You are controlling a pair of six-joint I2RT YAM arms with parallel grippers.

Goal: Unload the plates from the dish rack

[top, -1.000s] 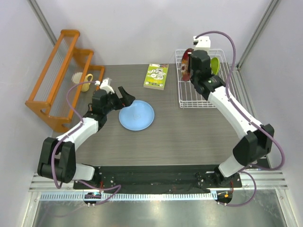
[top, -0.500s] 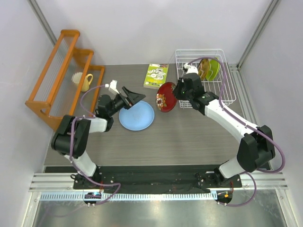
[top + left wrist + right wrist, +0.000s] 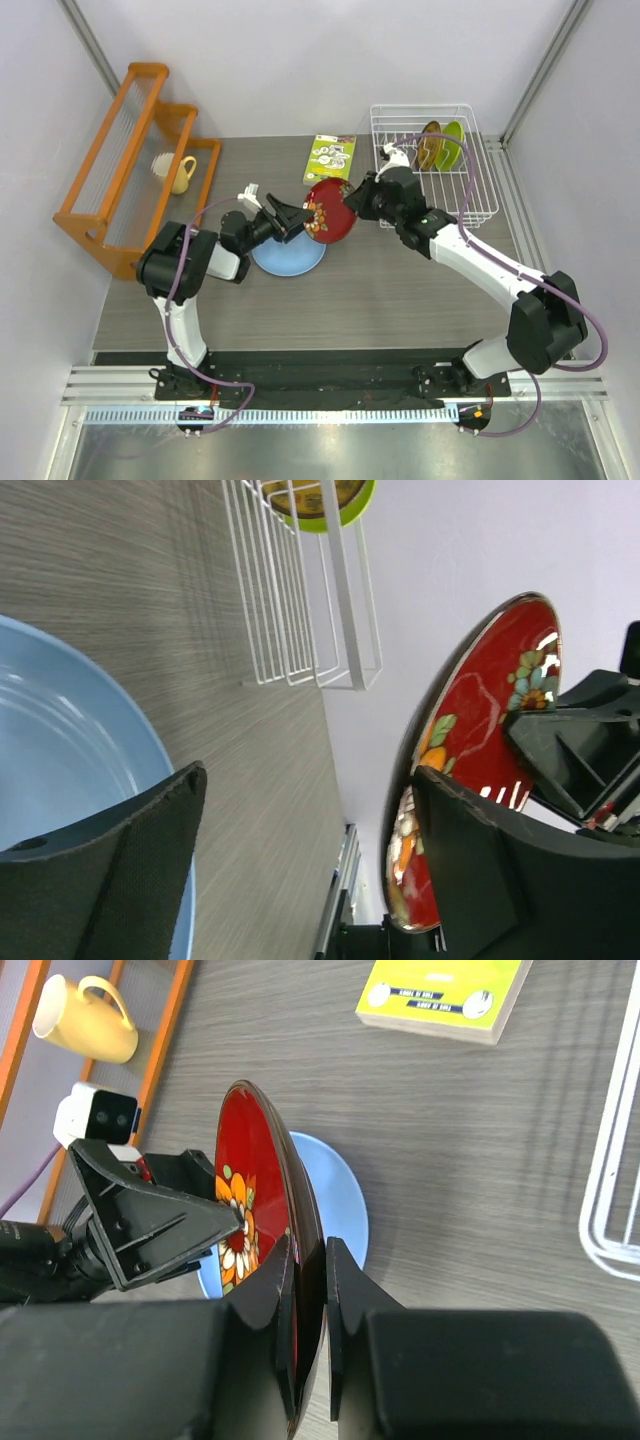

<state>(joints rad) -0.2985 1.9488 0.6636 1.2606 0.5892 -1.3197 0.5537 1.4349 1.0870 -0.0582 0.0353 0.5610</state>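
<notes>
My right gripper [image 3: 352, 200] is shut on the rim of the dark-red floral plate [image 3: 328, 210] and holds it on edge above the table, over the right side of the light-blue plate [image 3: 283, 257], which lies flat. The grip shows in the right wrist view [image 3: 308, 1260]. My left gripper [image 3: 298, 216] is open, facing the red plate. In the left wrist view the red plate's [image 3: 480, 740] edge lies close beside one finger [image 3: 490, 880]. The yellow patterned plate [image 3: 431, 146] and lime-green plate [image 3: 453, 143] stand in the white dish rack [image 3: 470, 205].
A green-and-white booklet [image 3: 331, 161] lies behind the plates, left of the rack. An orange wooden rack [image 3: 120, 160] with a yellow mug [image 3: 181, 174] stands at the far left. Grey walls close in both sides.
My right arm has carried the red plate out of the rack and leftward, over the blue plate. My left gripper has swung right, toward the red plate.
</notes>
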